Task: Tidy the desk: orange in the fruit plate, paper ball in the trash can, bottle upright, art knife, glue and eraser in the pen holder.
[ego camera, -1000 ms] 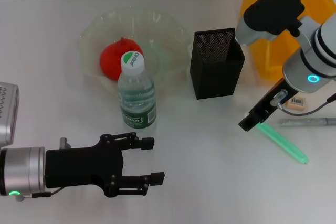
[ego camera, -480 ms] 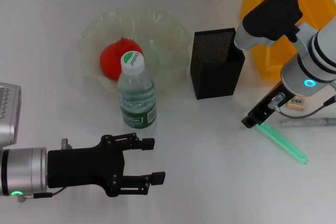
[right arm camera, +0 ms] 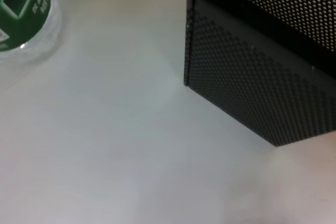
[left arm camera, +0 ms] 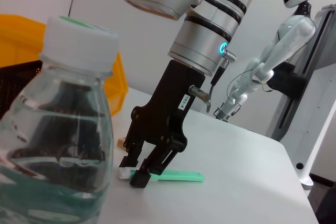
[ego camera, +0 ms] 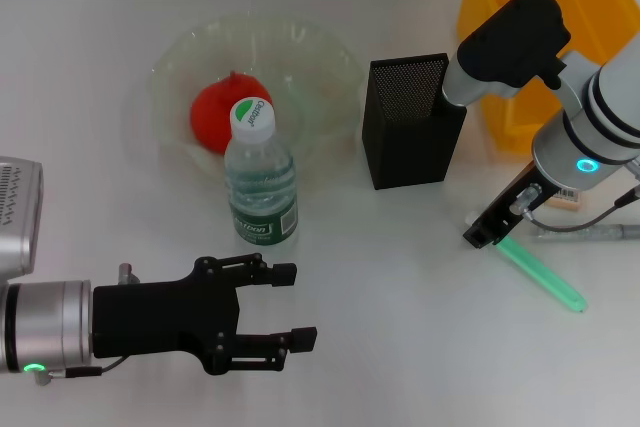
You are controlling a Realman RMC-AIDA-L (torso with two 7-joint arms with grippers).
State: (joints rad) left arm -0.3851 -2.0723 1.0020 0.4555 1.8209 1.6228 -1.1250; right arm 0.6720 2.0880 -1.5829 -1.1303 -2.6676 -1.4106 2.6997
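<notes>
At right of centre in the head view, the right gripper (ego camera: 484,234) is down at the white-tipped end of the glue (ego camera: 545,275), fingers seemingly closing around it, though partly hidden. The left gripper (ego camera: 288,305) hangs open and empty, lower left, below the upright bottle (ego camera: 259,175).

My left gripper (ego camera: 290,303) sits low at 7 o'clock, arm horizontal, fingers spread apart and empty, pointing toward 3 o'clock. My right gripper (ego camera: 480,235) is at 4 o'clock, arm angled down steeply, tips on the desk surface.
</notes>
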